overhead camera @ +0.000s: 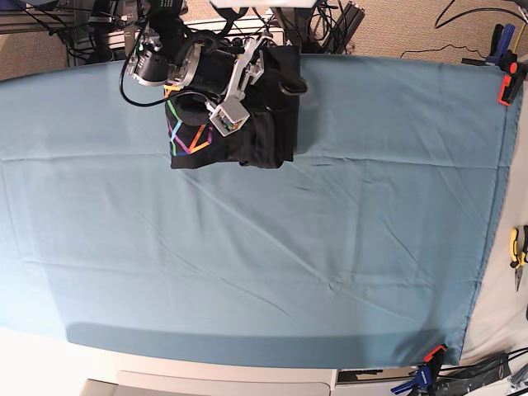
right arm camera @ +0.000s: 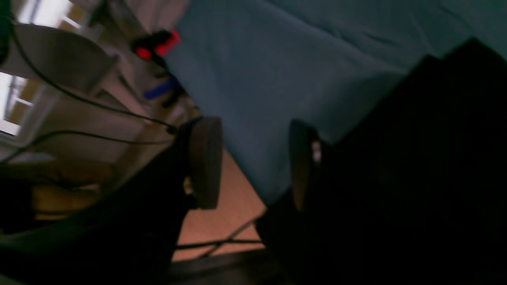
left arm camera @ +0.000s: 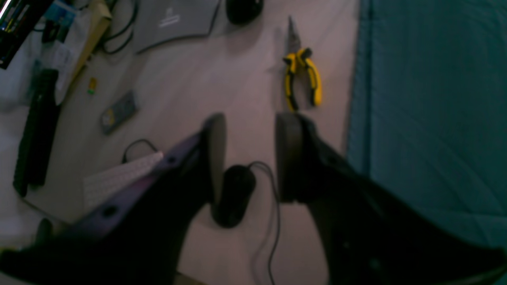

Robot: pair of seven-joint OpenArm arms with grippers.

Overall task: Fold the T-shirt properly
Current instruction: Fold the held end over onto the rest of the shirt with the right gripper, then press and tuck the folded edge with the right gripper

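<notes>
The black T-shirt (overhead camera: 266,136) lies only partly folded, in an uneven bunch, at the far edge of the teal table cloth (overhead camera: 289,247), with its multicolour line print (overhead camera: 188,136) showing at its left end. My right arm (overhead camera: 206,70) hangs over the shirt's far side. In the right wrist view the right gripper (right arm camera: 253,164) is open with nothing between its pads, and the black shirt (right arm camera: 435,158) is just to its right. My left gripper (left arm camera: 251,158) is open and empty, hovering off the cloth over a pale desk. The left arm is out of the base view.
Yellow-handled pliers (left arm camera: 303,77) lie on the desk beside the cloth's edge (left arm camera: 358,118), also visible at the right in the base view (overhead camera: 516,246). A black mouse (left arm camera: 233,194) with its cable, a keyboard (left arm camera: 119,180) and clutter lie under the left gripper. Clamps (overhead camera: 505,87) hold the cloth's corners.
</notes>
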